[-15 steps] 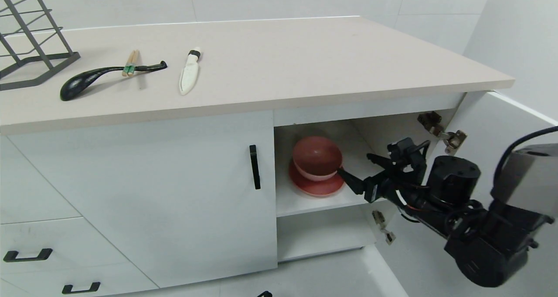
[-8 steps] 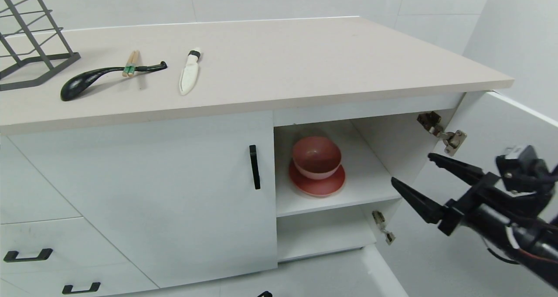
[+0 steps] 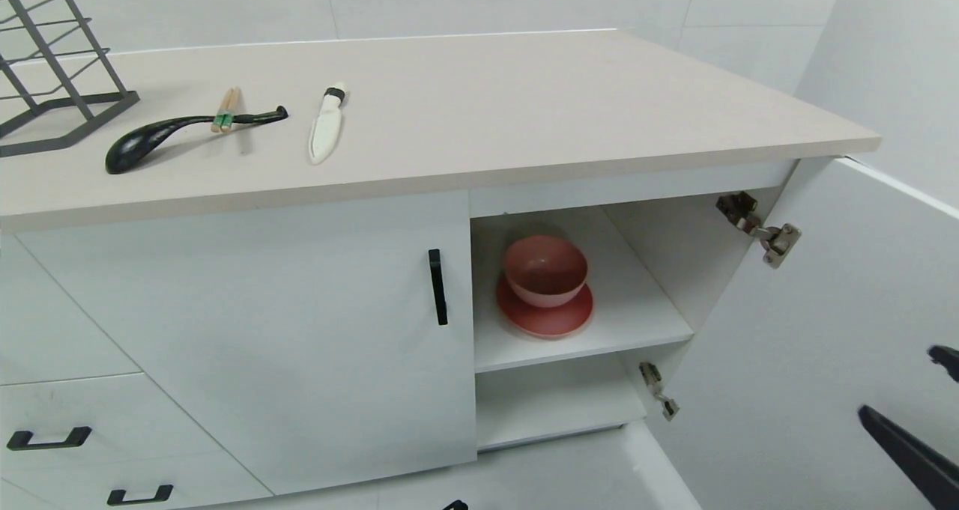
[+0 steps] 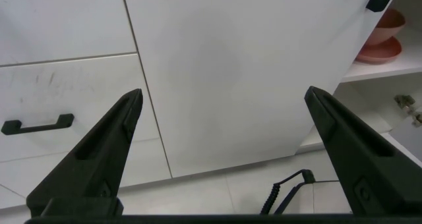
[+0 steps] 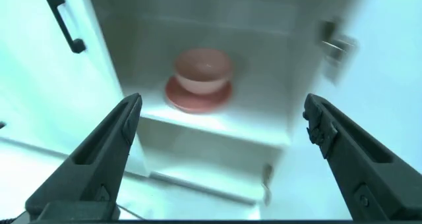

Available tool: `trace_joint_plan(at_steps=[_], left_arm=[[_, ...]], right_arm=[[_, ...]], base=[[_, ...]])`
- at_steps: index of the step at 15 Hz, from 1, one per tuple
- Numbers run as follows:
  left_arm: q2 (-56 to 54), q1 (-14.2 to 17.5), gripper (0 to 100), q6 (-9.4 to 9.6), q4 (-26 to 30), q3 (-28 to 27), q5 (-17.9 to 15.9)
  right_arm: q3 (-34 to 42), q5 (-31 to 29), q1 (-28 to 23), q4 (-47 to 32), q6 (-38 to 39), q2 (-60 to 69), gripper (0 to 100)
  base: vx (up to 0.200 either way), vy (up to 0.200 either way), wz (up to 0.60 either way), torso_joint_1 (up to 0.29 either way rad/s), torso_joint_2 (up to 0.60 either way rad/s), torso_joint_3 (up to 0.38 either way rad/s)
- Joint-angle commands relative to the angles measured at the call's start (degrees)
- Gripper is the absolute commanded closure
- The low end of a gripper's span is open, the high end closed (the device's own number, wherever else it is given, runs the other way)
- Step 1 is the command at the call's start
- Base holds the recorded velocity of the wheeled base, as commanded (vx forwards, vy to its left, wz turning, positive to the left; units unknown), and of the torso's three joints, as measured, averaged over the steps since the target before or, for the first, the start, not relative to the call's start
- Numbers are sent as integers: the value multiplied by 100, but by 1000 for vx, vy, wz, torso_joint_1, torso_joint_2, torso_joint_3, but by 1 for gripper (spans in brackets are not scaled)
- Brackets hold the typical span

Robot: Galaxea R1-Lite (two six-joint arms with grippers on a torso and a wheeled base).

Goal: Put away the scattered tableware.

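The right gripper point(image 5: 219, 112) has its two black fingers spread wide with nothing between them. Its wrist view looks between them into the open cabinet compartment. There a pink round bowl point(image 5: 203, 69) sits on a red flat plate point(image 5: 198, 95) on the white upper shelf point(image 5: 217, 122), well apart from the fingertips.

In the head view the right gripper point(image 3: 897, 381) is at the lower right edge, in front of the swung-open white cabinet door point(image 3: 809, 308). The pink round bowl point(image 3: 545, 269) and the red flat plate point(image 3: 545, 317) lie off to its left, inside the compartment.

The left gripper point(image 4: 224, 95) is likewise splayed wide and holds nothing. It faces the closed white cabinet door point(image 4: 231, 72), with a drawer's black handle point(image 4: 36, 125) to one side and a black coiled cable point(image 4: 287, 188) on the floor tiles.

The head view adds the beige countertop point(image 3: 524, 98). On it lie a black ladle point(image 3: 150, 137), a pair of wooden chopsticks point(image 3: 223, 109) across the ladle's handle, a white sheathed knife point(image 3: 326, 124) and a dark wire rack point(image 3: 52, 61).

A second ago the right gripper's fingers were at the bowl's rim inside the cabinet. Since then it has pulled back out and up to the right, while the bowl and plate have stayed on the shelf.
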State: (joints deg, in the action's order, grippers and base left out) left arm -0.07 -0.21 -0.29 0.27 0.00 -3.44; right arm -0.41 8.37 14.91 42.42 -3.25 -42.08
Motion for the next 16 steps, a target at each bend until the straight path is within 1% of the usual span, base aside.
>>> trace_joint_plan(at_steps=[1,2,3,5,10,11,12,14,16], left_arm=[[7,3,0,12,0,0,1],[7,12,0,12,0,0,1],[7,3,0,3,0,0,1],[7,3,0,3,0,0,1],[7,3,0,3,8,0,1],[7,3,0,-6,8,0,1],[7,3,0,-6,0,0,1],[7,3,0,-6,8,0,1],[7,3,0,-6,8,0,1]], right_arm=[[-126,33,-1227,-3021,132,3742,0],[-82,6,-1368,-3399,79,4024,0],[41,94,-1500,-3539,97,4199,0],[33,24,-1500,-4023,88,4208,0],[41,-46,-1500,-3996,0,4208,0],[41,-213,-1508,-4058,-105,4208,0],[41,-477,-1508,-4146,-88,4208,0],[41,-530,-1508,-4207,264,4208,0],[41,-530,-1508,-4198,264,4208,0]], base=[[0,0,0,0,0,0],[0,0,0,0,0,0],[0,0,0,0,0,0],[0,0,0,0,0,0],[0,0,0,0,0,0],[0,0,0,0,0,0],[-200,0,0,2,2,-2],[-200,0,0,7,2,-5],[-200,0,0,2,0,2]])
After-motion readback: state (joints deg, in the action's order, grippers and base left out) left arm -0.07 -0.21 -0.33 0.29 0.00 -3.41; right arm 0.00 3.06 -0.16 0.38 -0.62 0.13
